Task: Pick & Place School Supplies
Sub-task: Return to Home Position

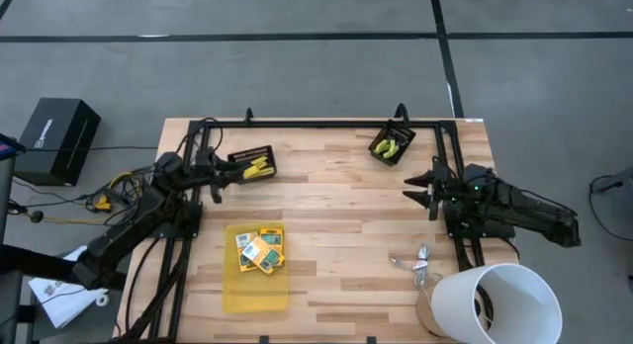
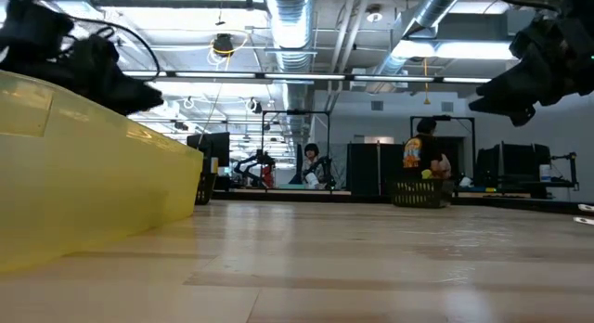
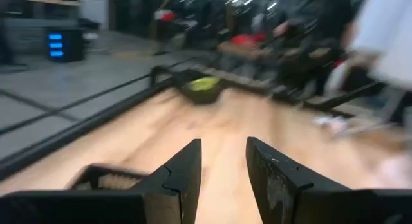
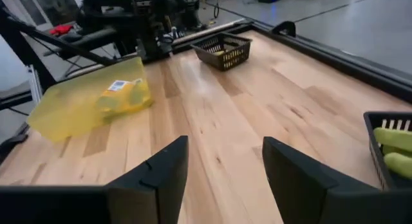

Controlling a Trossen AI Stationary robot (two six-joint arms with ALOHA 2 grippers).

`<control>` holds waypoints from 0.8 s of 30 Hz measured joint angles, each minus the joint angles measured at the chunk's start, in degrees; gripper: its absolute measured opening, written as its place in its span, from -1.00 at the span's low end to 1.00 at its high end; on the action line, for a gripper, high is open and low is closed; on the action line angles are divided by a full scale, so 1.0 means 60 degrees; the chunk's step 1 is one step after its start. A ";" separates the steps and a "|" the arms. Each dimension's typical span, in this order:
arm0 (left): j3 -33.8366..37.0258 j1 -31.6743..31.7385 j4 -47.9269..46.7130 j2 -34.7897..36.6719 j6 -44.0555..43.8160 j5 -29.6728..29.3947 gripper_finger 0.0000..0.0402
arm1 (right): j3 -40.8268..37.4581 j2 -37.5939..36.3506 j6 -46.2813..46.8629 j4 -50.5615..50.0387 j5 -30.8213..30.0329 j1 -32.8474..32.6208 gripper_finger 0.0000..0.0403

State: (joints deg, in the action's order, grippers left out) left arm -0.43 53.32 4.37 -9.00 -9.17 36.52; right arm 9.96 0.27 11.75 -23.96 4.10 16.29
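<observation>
Several printed boxes (image 1: 261, 250) lie in the translucent yellow tray (image 1: 247, 290) near the table's front. Short yellow sticks (image 1: 257, 168) fill a black basket (image 1: 252, 158) at the far left. Yellow-green handled tools (image 1: 390, 146) lie in a second black basket (image 1: 404, 136) at the far right. My left gripper (image 1: 220, 182) hovers just left of the stick basket, open and empty (image 3: 223, 153). My right gripper (image 1: 411, 187) hangs open at the right, below the tool basket, pointing toward the table's left; nothing is between its fingers (image 4: 225, 150).
Silvery clips (image 1: 415, 265) lie at the front right beside a tall white cylinder (image 1: 499, 304). Bare wood stretches across the table's middle (image 1: 336, 215). A black rail (image 1: 326, 124) runs along the far edge. A black box (image 1: 54, 136) sits on the floor to the left.
</observation>
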 joint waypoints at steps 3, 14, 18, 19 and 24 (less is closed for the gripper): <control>0.0000 0.0004 -0.0002 -0.0880 0.0975 -0.0734 -0.41 | 0.0000 0.0012 -0.0022 -0.0092 -0.0271 0.0000 0.00; 0.0018 0.0004 0.0432 -0.2509 0.0213 -0.0680 -0.41 | 0.0000 0.0004 0.0047 -0.0180 -0.0486 -0.0026 0.10; 0.0018 0.0126 0.1743 -0.2495 0.0238 -0.1089 -0.41 | 0.0000 0.0004 0.0045 -0.0245 -0.0442 -0.0028 0.10; 0.0018 0.0192 0.2173 -0.2495 0.0104 -0.1101 -0.41 | 0.0000 0.0004 0.0047 -0.0249 -0.0428 -0.0029 0.10; 0.0018 0.0449 0.4820 -0.2494 -0.0774 -0.1109 -0.41 | 0.0000 0.0004 0.0007 -0.0234 -0.0078 -0.0029 0.10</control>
State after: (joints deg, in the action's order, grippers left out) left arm -0.32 56.01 33.29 -23.96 -13.82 29.87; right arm 9.96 0.30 11.79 -25.37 3.63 16.12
